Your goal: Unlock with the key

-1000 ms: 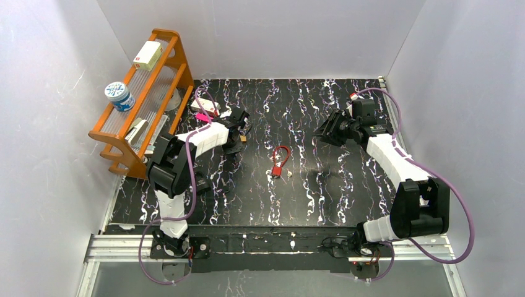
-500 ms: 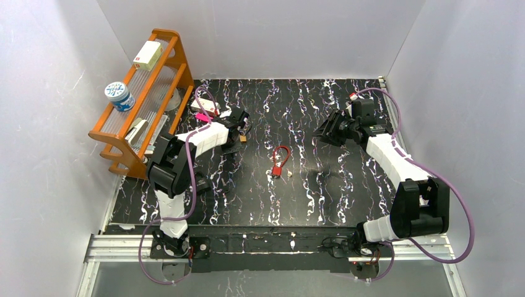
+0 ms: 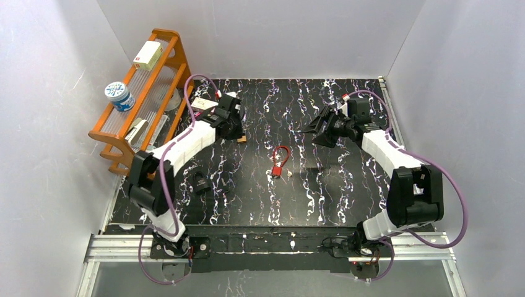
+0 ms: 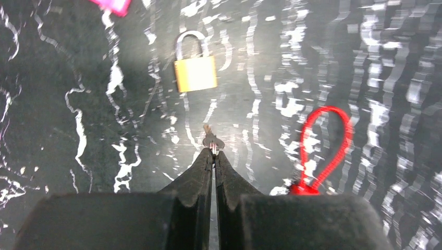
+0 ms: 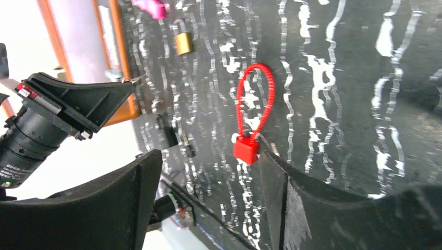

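Observation:
My left gripper (image 4: 213, 153) is shut on a small metal key (image 4: 212, 139), which sticks out past the fingertips above the table. A brass padlock (image 4: 195, 73) lies flat just beyond the key, apart from it; it also shows in the top view (image 3: 243, 139). The left gripper (image 3: 234, 129) hangs over the table's back left. My right gripper (image 3: 316, 131) is open and empty, raised right of centre. In its wrist view the gripper (image 5: 208, 166) frames a red cable lock (image 5: 250, 112) and the brass padlock (image 5: 182, 44) farther off.
The red cable lock (image 3: 278, 162) lies at the table's centre with a small pale piece (image 3: 290, 175) beside it. A black padlock (image 3: 200, 181) lies at the left. An orange rack (image 3: 142, 99) with a box and tin stands at the far left. A pink object (image 4: 112, 5) lies beyond the brass padlock.
My left arm has stretched out and lifted toward the back, uncovering the black padlock on the table. My right gripper has shifted slightly left.

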Robot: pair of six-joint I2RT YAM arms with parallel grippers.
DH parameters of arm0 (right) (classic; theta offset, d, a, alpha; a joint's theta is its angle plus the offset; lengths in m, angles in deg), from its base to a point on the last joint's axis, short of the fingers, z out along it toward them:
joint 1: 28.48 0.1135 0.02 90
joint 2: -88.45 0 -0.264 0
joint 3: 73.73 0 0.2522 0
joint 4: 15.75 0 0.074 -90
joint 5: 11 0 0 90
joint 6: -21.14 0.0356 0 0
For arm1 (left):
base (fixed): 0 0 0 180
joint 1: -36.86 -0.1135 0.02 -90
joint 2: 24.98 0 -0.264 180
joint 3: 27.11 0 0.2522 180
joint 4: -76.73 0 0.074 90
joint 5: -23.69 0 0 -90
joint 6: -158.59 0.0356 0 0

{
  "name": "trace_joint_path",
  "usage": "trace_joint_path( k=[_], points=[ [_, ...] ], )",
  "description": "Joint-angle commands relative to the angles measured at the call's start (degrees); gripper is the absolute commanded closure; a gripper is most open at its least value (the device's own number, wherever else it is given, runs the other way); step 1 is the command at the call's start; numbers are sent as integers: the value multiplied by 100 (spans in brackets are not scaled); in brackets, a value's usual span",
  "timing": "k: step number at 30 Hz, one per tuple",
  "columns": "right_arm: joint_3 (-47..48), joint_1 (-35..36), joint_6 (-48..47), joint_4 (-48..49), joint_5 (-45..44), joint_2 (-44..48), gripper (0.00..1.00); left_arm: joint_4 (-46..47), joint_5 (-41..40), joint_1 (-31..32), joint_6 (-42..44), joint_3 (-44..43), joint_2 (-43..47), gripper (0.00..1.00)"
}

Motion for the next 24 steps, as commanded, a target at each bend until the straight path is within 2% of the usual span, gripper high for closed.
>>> trace_joint_path(
  k=[1,5,10,15,20,24],
  points=[
    [73,92,797,1033,802,10,21,611,1220,14,655,226,826,100],
    [180,199,1952,1571,1068,-208,24,1373,2186,26,627,377,1071,100],
    [203,334,3667,2028,1191,-366,31,1963,2725,111,252,258,943,100],
    [138,508,4827,2538,1155,-417,33,2378,2809,320,22,127,717,100],
    [104,657,5602,2453,1282,-574,35,2857,2741,508,61,132,629,100],
    [87,762,5854,2173,1281,-688,41,3124,2729,532,83,176,624,100]
  ],
)
